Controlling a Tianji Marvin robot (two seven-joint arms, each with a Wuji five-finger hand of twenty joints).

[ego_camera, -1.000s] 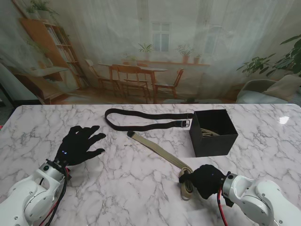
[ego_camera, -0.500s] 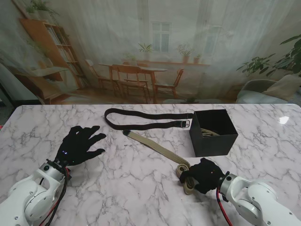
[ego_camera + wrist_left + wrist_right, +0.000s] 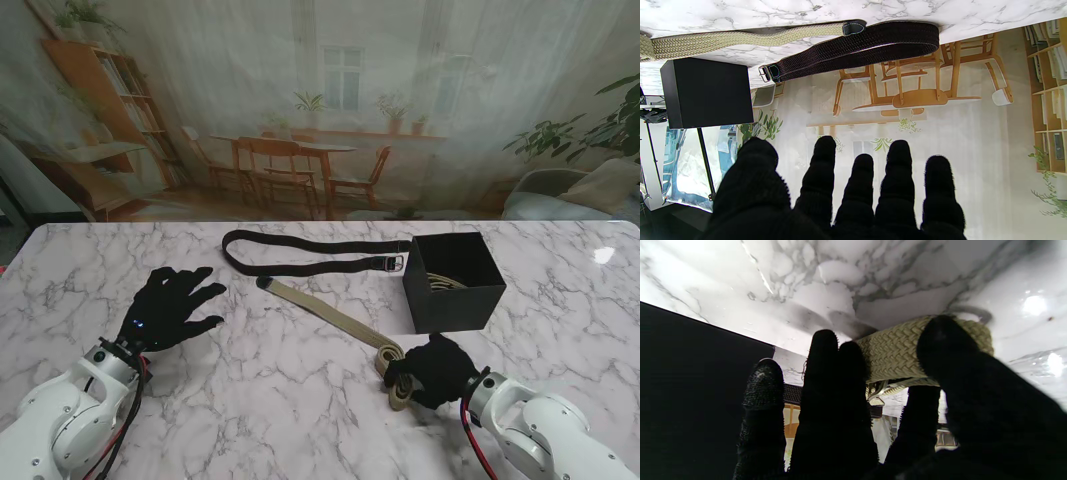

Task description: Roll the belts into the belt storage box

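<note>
Khaki belt slid left; lies diagonally.

Lab mock-up: marble table, printed dining-room backdrop, light stand.

1. There are no words, numbers, labels or signs to read in any of the pictures.
2. The black box has plain sides with no writing.
3. The tan belt and the black belt show no brand name.
4. The marble table has only grey lines.
</note>
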